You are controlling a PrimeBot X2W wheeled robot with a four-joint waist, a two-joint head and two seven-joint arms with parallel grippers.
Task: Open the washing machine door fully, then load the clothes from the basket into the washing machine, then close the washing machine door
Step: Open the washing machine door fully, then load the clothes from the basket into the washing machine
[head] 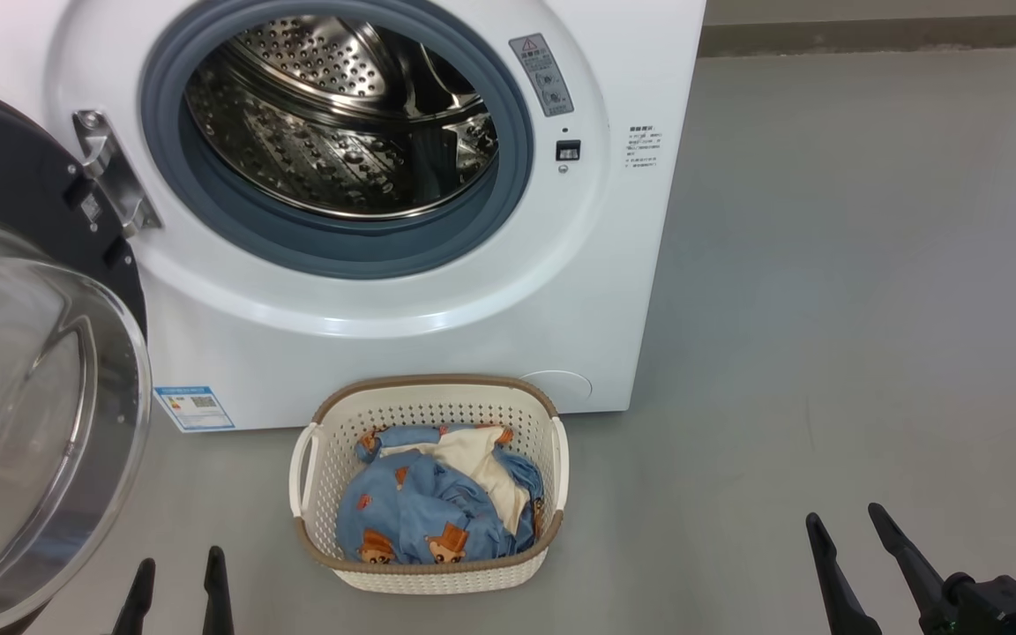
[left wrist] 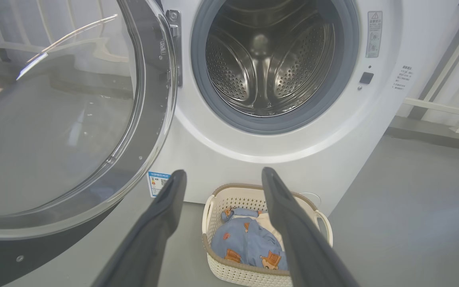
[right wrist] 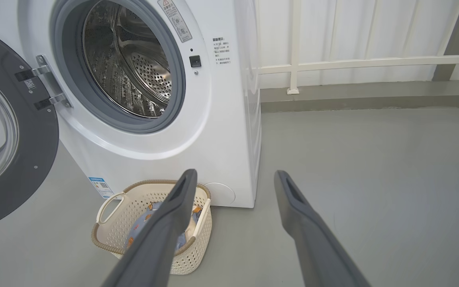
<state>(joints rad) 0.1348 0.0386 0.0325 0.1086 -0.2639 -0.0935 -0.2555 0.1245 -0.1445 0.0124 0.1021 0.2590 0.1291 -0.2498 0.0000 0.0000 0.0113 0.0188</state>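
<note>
A white washing machine (head: 437, 353) stands on a grey floor (head: 825, 309). The washing machine door (head: 41, 370), black-rimmed with a bulging clear glass bowl, hangs wide open to the robot's left on a metal hinge (head: 111, 172). A grey gasket (head: 332, 251) rings the round opening, and a perforated steel drum (head: 340, 132) shows inside. A small blue label (head: 195, 407) sits low on the front.

The basket (head: 437, 578), cream-white with a brown rim, rests on the floor just in front of the machine. The clothes (head: 420, 520) lie inside it: blue fabric printed with orange-brown bears, with a cream garment (head: 481, 467) tucked among it.

The head view has both tools at its bottom edge. The left tool (head: 180, 564) is between the door's lower rim and the basket. The right tool (head: 845, 520) is over open floor, well apart from the basket. Each has its two dark fingers spread apart, holding nothing.

The left wrist view looks straight into the drum, to its back wall and raised paddles. It shows the door glass from close by, and one of its fingers covers the basket's far side.

The right wrist view looks from the side. It adds the machine's side panel and a white railing (right wrist: 369, 61) before a pale wall, while one finger hides most of the clothes.
</note>
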